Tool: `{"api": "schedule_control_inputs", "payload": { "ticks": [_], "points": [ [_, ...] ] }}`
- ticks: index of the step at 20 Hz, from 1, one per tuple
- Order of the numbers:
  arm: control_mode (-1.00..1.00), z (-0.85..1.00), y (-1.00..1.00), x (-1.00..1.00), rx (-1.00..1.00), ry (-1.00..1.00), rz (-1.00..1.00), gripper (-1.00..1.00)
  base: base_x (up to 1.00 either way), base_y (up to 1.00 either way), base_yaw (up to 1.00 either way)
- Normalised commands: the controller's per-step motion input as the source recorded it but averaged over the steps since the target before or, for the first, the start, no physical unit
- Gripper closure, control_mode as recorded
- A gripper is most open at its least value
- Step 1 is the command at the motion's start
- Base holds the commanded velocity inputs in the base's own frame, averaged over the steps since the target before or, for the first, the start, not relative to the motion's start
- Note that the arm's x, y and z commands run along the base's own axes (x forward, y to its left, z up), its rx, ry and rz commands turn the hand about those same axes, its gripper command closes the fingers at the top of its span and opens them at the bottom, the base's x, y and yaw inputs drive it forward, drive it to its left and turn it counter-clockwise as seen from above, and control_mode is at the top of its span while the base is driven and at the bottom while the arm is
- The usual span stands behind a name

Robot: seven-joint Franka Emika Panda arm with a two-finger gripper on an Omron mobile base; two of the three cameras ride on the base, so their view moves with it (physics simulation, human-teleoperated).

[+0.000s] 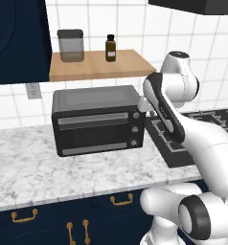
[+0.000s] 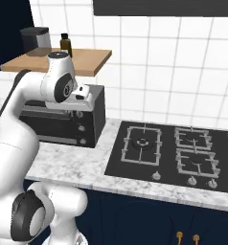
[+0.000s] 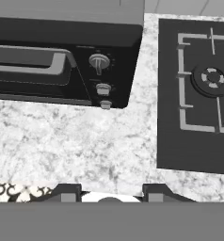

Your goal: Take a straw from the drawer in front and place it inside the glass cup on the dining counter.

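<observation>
My gripper (image 3: 112, 193) hangs high over the marble worktop (image 3: 76, 146) along the tiled wall and points down at it. Its two dark fingertips (image 3: 69, 191) stand apart with nothing between them. In the base views the hand (image 2: 88, 97) sits in front of the toaster oven's right end. Below the worktop edge, a navy drawer (image 1: 106, 205) with a small brass handle is shut. The straw is hidden. The glass cup and the dining counter are out of view.
A black toaster oven (image 1: 96, 119) stands on the worktop, and a black gas hob (image 2: 178, 153) lies to its right. A wooden shelf (image 1: 96, 67) above carries a grey lidded jar (image 1: 70, 45) and a dark bottle (image 1: 110, 48). Another navy drawer front (image 1: 24, 217) sits further left.
</observation>
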Motion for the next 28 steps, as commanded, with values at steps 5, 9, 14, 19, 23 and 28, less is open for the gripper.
{"api": "schedule_control_inputs", "payload": {
  "ticks": [5, 9, 14, 19, 23, 28],
  "points": [
    [1.0, 0.0, 0.0, 0.0, 0.0, 0.0, 0.0, -1.0, -0.08, 0.0, 0.0],
    [1.0, 0.0, 0.0, 0.0, 0.0, 0.0, 0.0, -1.0, -0.91, 0.0, 0.0],
    [1.0, 0.0, 0.0, 0.0, 0.0, 0.0, 0.0, -1.0, -0.13, -0.59, 0.43],
    [1.0, 0.0, 0.0, 0.0, 0.0, 0.0, 0.0, -1.0, 0.0, -0.64, 0.81],
    [1.0, 0.0, 0.0, 0.0, 0.0, 0.0, 0.0, -1.0, 0.0, -0.63, 0.82],
    [1.0, 0.0, 0.0, 0.0, 0.0, 0.0, 0.0, -1.0, -0.03, -0.77, 0.76]
  ]
}}
